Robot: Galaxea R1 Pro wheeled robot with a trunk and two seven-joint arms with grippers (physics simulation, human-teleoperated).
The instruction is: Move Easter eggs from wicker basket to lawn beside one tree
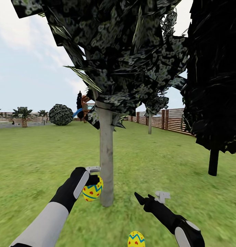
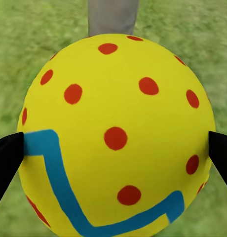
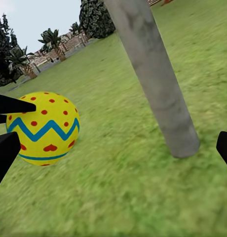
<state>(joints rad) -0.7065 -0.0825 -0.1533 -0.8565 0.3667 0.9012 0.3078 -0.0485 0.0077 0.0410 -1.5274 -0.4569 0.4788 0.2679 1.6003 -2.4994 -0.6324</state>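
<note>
My left gripper [image 1: 96,179] clamps a yellow red-dotted Easter egg [image 1: 92,190] above grass beside the pale grey tree trunk [image 1: 106,157], my right gripper [image 1: 149,198] is spread empty; released here, it may roll away.

A pale, hazy sky [image 1: 32,55] with thin white cloud hangs over the open yard, giving soft, even daylight. Along the right side runs a dark brown slatted wooden fence [image 1: 167,120], receding toward the far corner. A dark tree with a thin black trunk [image 1: 213,161] stands at the right, its black foliage reaching up out of view. Farther back sit a round, speckled bush [image 1: 60,114], a small palm [image 1: 23,115], and a playset with a blue slide [image 1: 83,108], partly hidden behind leaves.
</note>
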